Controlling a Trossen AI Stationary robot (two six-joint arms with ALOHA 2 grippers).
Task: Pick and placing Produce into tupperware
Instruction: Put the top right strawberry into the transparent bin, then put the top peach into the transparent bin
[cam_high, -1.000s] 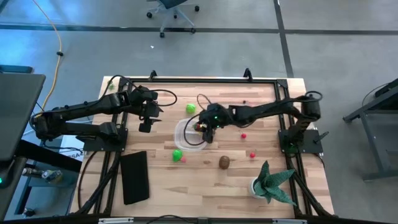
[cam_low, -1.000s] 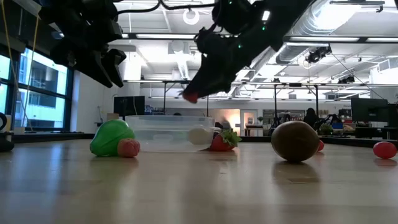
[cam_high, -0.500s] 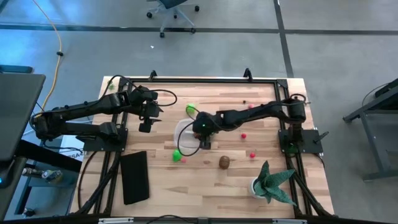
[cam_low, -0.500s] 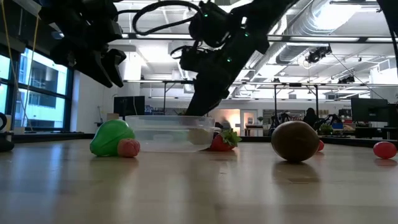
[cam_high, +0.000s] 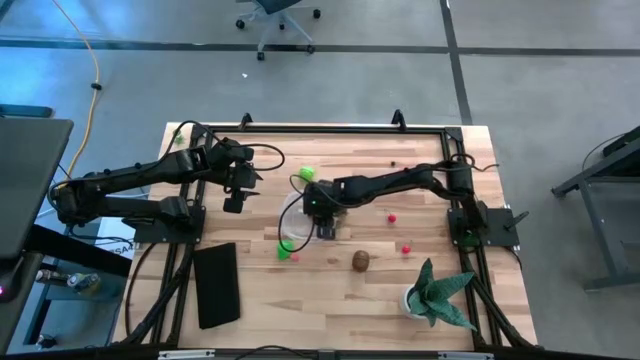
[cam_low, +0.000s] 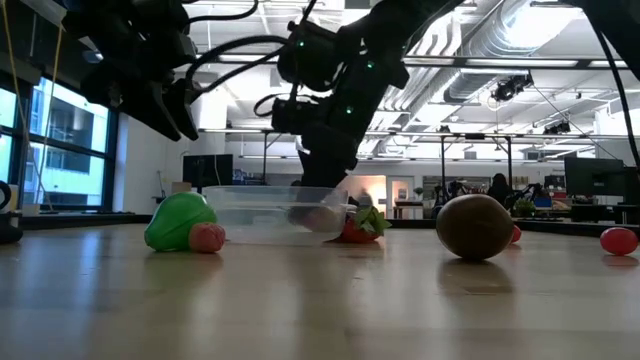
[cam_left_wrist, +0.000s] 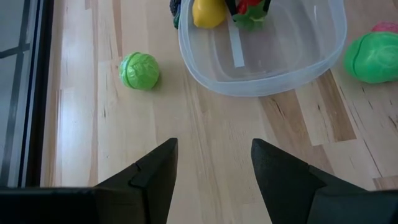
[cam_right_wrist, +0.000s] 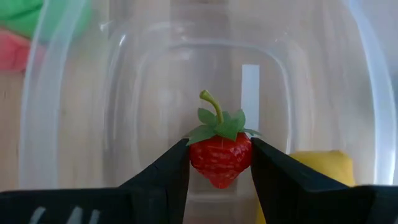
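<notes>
My right gripper is clamped on a strawberry, its two fingers pressing the red flesh from either side with the green leaves and stem showing above them, and it now sits down inside the clear tub. A second ago that same gripper was up in the air beside the tub with something red at its tip; half a second ago it was dropping over the rim; now the low view shows the arm reaching down behind the tub's near wall, so I judge the carry is done and only the release is left. Through the wrist camera the tub floor lies right beyond the berry, and a yellow fruit rests on it just beside my finger, so I would open gently to keep from knocking it. My left gripper hangs half open and empty over bare wood, well off from the tub, with a small green ball near it; it has not shifted across the three moments. Outside the tub I see a bigger green fruit with a pink one touching it, another strawberry against the tub's right side, a brown fruit and two small red ones farther from my hand, so plenty remains.
</notes>
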